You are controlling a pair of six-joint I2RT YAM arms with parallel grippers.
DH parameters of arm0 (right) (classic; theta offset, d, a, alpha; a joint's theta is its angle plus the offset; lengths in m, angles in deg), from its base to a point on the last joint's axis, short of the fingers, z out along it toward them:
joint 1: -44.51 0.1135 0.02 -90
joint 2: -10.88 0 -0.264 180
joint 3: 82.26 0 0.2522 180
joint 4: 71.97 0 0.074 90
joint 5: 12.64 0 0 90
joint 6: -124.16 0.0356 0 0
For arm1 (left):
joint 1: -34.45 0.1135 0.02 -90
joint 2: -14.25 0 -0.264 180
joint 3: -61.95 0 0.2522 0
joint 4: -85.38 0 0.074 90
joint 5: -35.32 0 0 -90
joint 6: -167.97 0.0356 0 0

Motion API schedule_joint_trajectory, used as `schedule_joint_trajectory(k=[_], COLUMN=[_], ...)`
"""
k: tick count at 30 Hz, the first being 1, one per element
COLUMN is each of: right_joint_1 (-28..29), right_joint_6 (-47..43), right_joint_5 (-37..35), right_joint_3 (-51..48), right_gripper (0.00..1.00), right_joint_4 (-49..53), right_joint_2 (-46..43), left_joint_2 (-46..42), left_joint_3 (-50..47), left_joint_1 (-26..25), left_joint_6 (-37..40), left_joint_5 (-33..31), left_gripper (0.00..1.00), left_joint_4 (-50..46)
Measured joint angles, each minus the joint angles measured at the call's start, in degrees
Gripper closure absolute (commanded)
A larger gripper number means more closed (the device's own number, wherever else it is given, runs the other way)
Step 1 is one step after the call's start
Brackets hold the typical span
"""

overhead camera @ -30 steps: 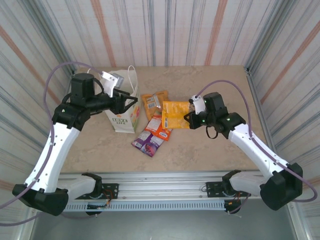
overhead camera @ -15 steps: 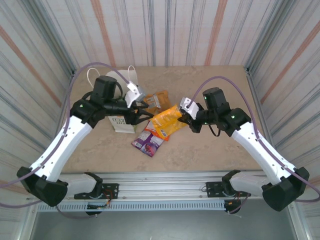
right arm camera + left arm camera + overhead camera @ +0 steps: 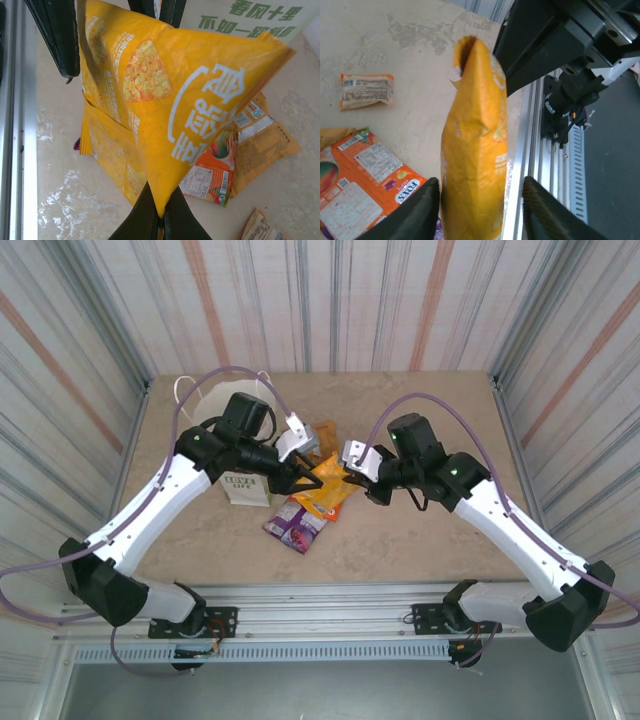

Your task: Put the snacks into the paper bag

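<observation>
The yellow-orange packet (image 3: 330, 480) is hanging in mid-air just beside the paper bag (image 3: 240, 488), on the side facing the right arm and above the loose snacks. The right gripper (image 3: 355, 462) is pinching it by one corner, jaws clamped hard on the seam. The left gripper (image 3: 305, 477) is straddling the packet's other end. Its jaws are standing part-open, one finger close against the film and a gap showing at the other, so it isn't gripping yet.

This is looking like a hand-over, and timing is what matters. The left jaws should be biting squarely on both flat faces, ideally near the crimped edge rather than the puffy belly, before the right lets go. That glossy film is probably slippery. If the right lets go too early, the packet is likely falling onto the red-orange packet (image 3: 318, 502) and the purple packet (image 3: 293, 523), both lying on the table next to the bag. After that the carry to the bag's mouth should be short, though the thin handles could snag.

The left arm is reaching across the front of the bag, elbow bent and fingers pointing away from it. The right arm is stretching in from the opposite side, wrist raised and fingers aimed at the bag.
</observation>
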Motion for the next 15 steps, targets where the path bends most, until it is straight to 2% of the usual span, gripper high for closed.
schedule_joint_trajectory(k=[10, 14, 15], right_joint_1=[0.8, 0.8, 0.8], right_joint_6=[-0.6, -0.6, -0.5], right_joint_5=[-1.4, -1.6, -1.6], right_joint_3=[0.3, 0.3, 0.3], right_gripper=[1.00, 1.00, 0.95], right_joint_4=[-0.6, -1.4, -1.5], right_joint_2=[0.4, 0.4, 0.3], left_joint_2=[0.9, 0.9, 0.9], left_joint_3=[1.3, 2.0, 2.2], left_joint_1=[-0.4, -0.4, -0.4], left_joint_6=[0.0, 0.0, 0.0], left_joint_5=[-0.1, -1.1, -1.5], left_gripper=[0.83, 0.89, 0.90], left_joint_4=[-1.9, -2.4, -2.4])
